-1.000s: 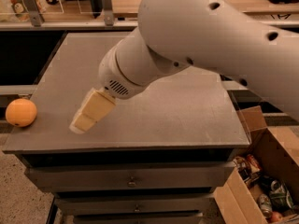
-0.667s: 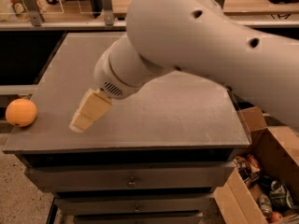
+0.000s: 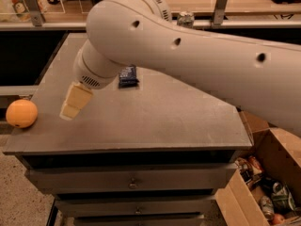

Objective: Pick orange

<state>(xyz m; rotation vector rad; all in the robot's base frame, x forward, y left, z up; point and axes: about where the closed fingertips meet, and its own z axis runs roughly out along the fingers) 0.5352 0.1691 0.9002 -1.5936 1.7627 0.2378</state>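
The orange [image 3: 21, 113] is round, smooth and yellow-orange. It rests at the far left front corner of the grey table [image 3: 160, 121], right at the edge. My gripper [image 3: 69, 111] has cream-coloured ends and hangs from the big white arm [image 3: 188, 55]. It points down and to the left just above the table top. It is to the right of the orange, about one orange-width away, and does not touch it. It holds nothing that I can see.
A small dark blue snack packet [image 3: 128, 76] lies mid-table, partly under the arm. A drink can [image 3: 186, 18] stands at the back. Drawers [image 3: 134, 182] sit below the top. An open cardboard box [image 3: 268, 182] of cans stands on the floor at right.
The arm has swung left and the gripper has moved closer to the orange. The blue packet now shows from behind the arm. The orange has not moved.
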